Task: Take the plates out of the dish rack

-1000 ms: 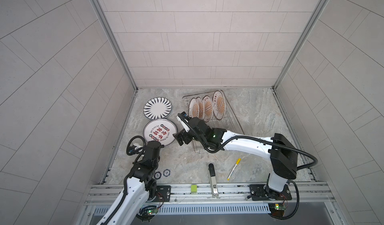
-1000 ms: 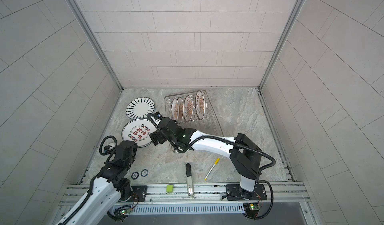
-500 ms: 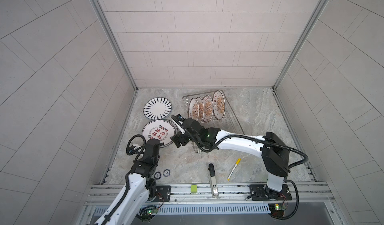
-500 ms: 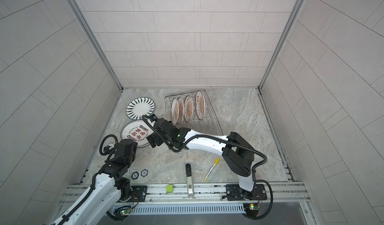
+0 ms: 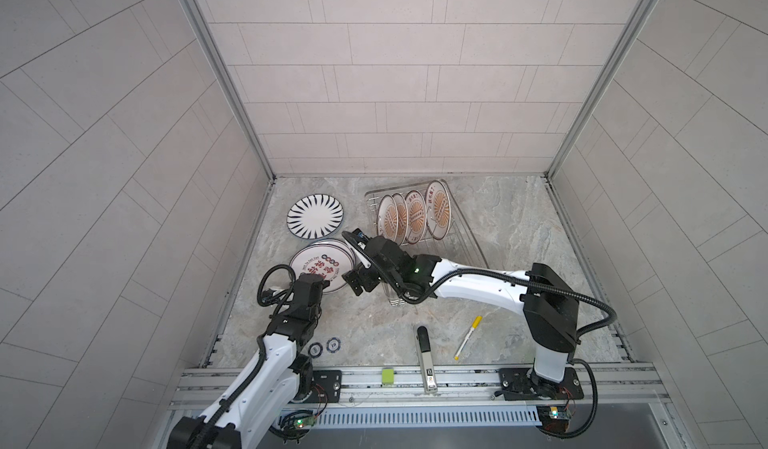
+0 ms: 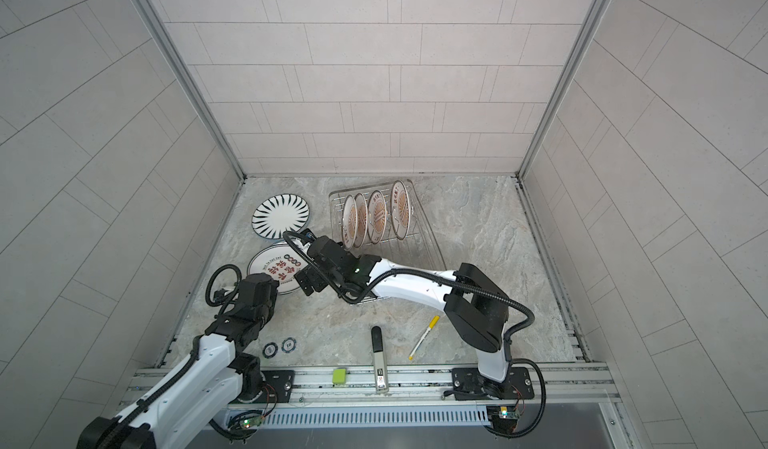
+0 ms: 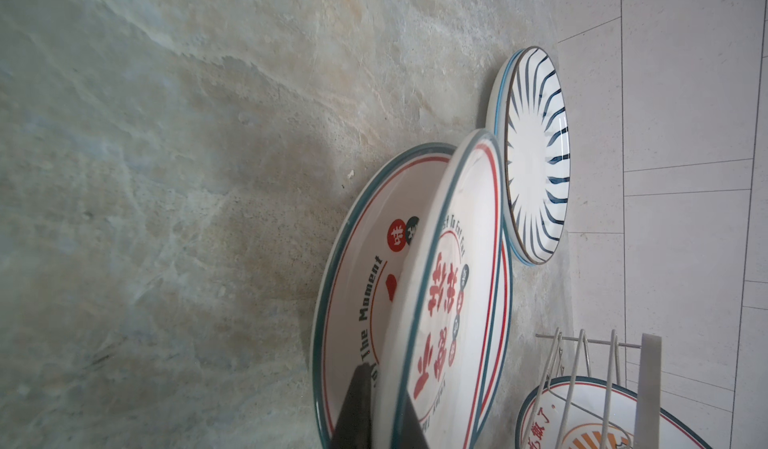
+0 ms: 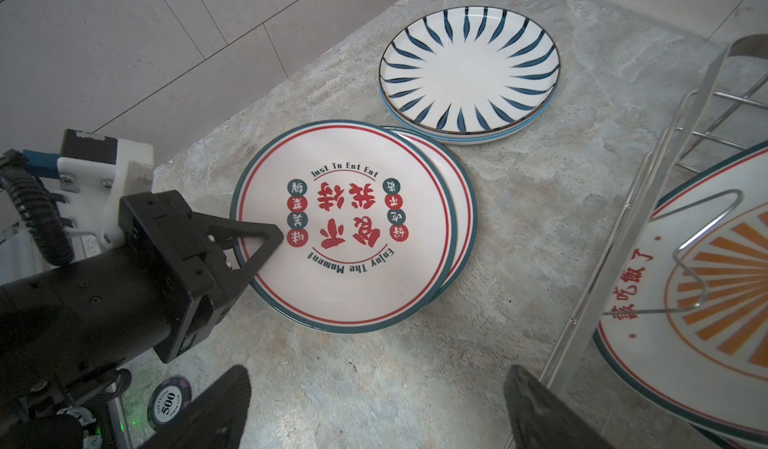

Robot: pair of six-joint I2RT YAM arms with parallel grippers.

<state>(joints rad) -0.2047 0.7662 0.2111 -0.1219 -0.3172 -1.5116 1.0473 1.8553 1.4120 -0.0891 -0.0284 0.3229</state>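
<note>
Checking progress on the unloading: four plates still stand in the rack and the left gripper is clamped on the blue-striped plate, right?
Not quite. The left gripper is clamped on the rim of the top red-lettered plate, not the blue-striped plate, as the right wrist view shows. Four plates do stand in the rack.

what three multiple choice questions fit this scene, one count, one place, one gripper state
1. How many plates stand in the dish rack? A four B two C seven
2. Where is the blue-striped plate? A in the rack B flat on the table, left of the rack C held in the air
3. The left gripper is: A open B shut on nothing C shut on the red-lettered plate at its rim

Answers: A, four upright discs show in both top views; B, it lies flat beside the rack; C, its fingers pinch that rim in the right wrist view.
</note>
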